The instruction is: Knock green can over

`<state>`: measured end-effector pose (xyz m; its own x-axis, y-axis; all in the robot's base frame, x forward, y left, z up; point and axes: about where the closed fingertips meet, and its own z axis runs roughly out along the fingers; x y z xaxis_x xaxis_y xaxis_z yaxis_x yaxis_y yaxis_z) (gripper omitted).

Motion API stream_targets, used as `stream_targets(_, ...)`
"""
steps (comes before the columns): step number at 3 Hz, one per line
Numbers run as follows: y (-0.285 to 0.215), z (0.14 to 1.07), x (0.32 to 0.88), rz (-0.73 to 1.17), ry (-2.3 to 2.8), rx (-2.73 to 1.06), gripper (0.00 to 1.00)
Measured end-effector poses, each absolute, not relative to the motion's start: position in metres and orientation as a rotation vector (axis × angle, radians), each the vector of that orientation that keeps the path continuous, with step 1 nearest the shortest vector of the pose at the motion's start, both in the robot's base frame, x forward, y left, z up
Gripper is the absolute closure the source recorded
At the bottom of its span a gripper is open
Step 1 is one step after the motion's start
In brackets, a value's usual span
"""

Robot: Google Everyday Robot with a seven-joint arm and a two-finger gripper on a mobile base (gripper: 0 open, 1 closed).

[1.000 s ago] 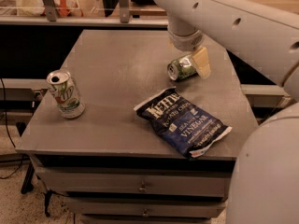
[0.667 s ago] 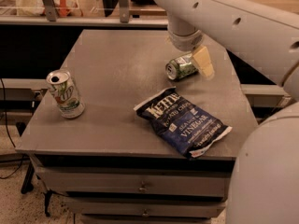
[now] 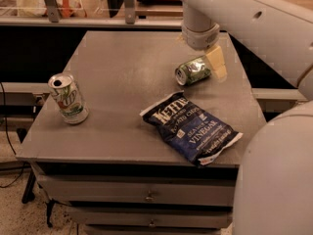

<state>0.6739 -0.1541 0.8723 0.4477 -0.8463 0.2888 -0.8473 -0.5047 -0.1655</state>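
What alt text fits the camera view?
The green can lies on its side at the table's far right, the gripper at its right end. A white can stands upright at left; a chip bag lies near the front.

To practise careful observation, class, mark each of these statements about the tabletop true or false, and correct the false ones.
1. The green can lies on its side. True.
2. The white can is tipped over. False: it stands upright.
3. The gripper is right beside the green can. True.
4. The vinegar chip bag rests on top of the green can. False: it lies flat on the table, apart from that can.
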Motion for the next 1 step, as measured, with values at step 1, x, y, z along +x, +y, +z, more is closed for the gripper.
stream_targets(1, -0.1581, 0.8774, 0.6748, 0.459, -1.606, 2.697, 0.0)
